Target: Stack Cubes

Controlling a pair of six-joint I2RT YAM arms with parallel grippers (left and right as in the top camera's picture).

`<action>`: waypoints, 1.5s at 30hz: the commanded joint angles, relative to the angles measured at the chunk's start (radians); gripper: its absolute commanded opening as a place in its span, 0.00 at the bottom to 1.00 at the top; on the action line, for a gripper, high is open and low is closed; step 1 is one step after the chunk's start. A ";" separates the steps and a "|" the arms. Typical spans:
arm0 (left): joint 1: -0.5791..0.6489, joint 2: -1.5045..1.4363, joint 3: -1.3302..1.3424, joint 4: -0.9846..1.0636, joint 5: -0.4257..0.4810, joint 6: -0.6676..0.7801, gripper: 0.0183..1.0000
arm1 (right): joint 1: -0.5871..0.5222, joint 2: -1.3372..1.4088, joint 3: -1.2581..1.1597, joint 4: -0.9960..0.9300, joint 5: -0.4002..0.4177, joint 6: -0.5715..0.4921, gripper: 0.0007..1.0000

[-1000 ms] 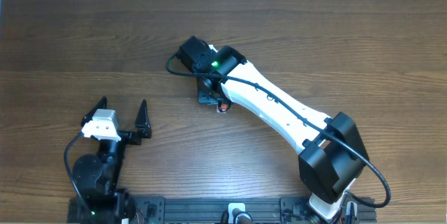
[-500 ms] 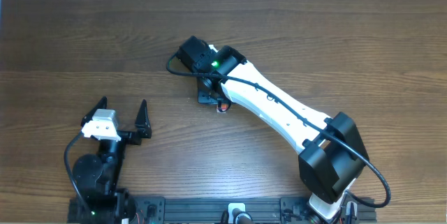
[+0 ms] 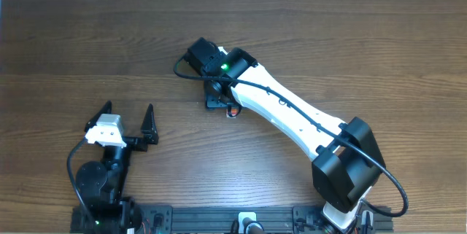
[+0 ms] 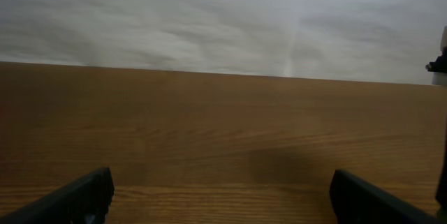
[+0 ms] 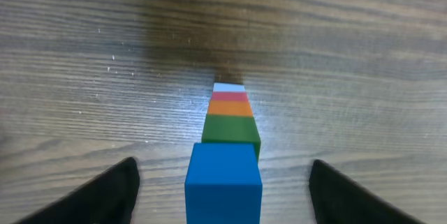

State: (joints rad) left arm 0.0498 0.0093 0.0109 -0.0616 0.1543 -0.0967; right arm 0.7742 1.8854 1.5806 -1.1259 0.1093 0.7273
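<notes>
The stack of cubes (image 5: 227, 140) stands near the middle of the table (image 3: 379, 37), blue cube (image 5: 223, 182) on top, then green, orange, red and a pale one. From above, my right arm (image 3: 292, 117) covers all of it but a red sliver. My right gripper (image 3: 219, 100) has its fingers (image 5: 105, 192) spread wide on either side of the stack, not touching it, and my left gripper (image 3: 129, 108) rests at the near left, also spread, holding nothing.
</notes>
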 commanded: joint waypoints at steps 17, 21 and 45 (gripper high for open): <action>-0.005 -0.006 -0.005 0.000 0.009 0.014 1.00 | -0.456 -0.226 0.097 0.130 0.176 -0.468 0.99; -0.005 -0.006 -0.005 0.000 0.010 0.014 1.00 | -0.555 -0.491 -0.121 0.295 0.177 -0.612 0.99; -0.005 -0.006 -0.005 0.000 0.009 0.014 1.00 | -0.725 -1.850 -1.471 1.086 -0.068 -0.751 0.99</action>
State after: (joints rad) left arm 0.0494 0.0093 0.0109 -0.0624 0.1539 -0.0967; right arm 0.0547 0.1009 0.1783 -0.0544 0.0723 -0.0128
